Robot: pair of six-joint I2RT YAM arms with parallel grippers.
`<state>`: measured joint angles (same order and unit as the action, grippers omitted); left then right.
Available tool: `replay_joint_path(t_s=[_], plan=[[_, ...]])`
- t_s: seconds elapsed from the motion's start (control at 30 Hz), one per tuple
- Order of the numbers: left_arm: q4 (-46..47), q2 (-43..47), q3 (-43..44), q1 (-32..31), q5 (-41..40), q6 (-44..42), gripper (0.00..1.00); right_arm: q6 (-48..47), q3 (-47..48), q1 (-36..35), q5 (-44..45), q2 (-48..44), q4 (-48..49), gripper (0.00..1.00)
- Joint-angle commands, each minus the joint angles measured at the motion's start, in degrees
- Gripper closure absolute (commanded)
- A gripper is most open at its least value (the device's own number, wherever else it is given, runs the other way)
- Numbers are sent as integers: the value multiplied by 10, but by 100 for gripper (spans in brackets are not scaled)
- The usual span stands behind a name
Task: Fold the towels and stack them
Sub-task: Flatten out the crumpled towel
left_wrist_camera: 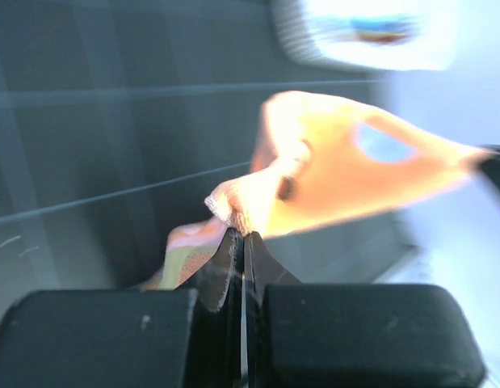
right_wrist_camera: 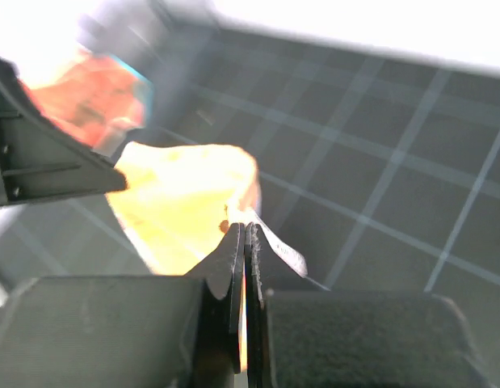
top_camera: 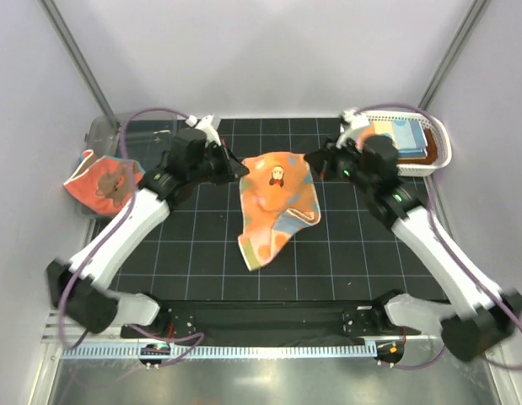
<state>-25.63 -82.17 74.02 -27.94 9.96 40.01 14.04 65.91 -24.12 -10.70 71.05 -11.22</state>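
The orange polka-dotted towel [top_camera: 276,207] sits at the middle of the black gridded surface [top_camera: 362,253], stretched by its far edge between the two arms. It is orange with light-blue dots and has a small cartoon figure [top_camera: 277,175] printed near that far edge. Its narrower, rumpled lower end trails toward the arm bases.

The left gripper [top_camera: 242,170] is pinched onto the towel's far-left corner. In the left wrist view the gripper [left_wrist_camera: 242,236] has its jaws pressed together with a bunched corner of the towel [left_wrist_camera: 330,178] between the tips. The right gripper [top_camera: 312,160] has the far-right corner. In the right wrist view the gripper [right_wrist_camera: 244,230] has its jaws shut tight on the towel [right_wrist_camera: 185,194], and a white tag [right_wrist_camera: 280,245] sticks out just beside the tips.

A coral-red towel [top_camera: 100,181] with a brown bear on it lies crumpled at the left side, draped at the rim of the clear plastic bin [top_camera: 104,128]. At the far right a white lattice basket [top_camera: 442,152] holds folded towels [top_camera: 404,135], a blue one on top and a rust-brown one under it, just behind the right arm's wrist.
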Motion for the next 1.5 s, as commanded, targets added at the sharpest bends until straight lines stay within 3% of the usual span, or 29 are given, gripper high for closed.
replay_joint_path(t_s=[0.0,0.07,0.2,0.3,0.43,0.5,0.67,0.77,0.93,1.23,1.37,1.47], plan=[[42,137,-28,-63,53,23,100,18,-54,-16,-11,-160,-71,99],[54,184,-64,-102,46,39,100,31,-75,-22,-47,-277,-98,99],[107,281,-87,-233,-24,84,100,117,-67,-22,-78,-412,-111,99],[108,276,-43,-287,-63,67,100,156,-34,-22,-64,-440,-105,99],[82,245,13,-346,-127,46,100,152,11,-22,-39,-419,-108,99],[42,229,48,-347,-163,40,100,144,34,-22,-10,-406,-107,99],[-93,166,166,-339,-384,-10,100,89,64,-22,96,-319,-86,99],[-126,134,220,-313,-441,-43,100,67,84,-22,134,-262,-61,99],[-111,128,240,-310,-378,-80,100,47,122,-22,23,-230,-72,99],[-27,254,63,-320,-231,-13,100,77,42,-22,-149,-370,-142,99],[-26,262,45,-379,-283,-12,100,128,6,-22,-154,-409,-100,99],[-50,236,75,-396,-357,-24,100,102,21,-22,-75,-389,-100,99]])
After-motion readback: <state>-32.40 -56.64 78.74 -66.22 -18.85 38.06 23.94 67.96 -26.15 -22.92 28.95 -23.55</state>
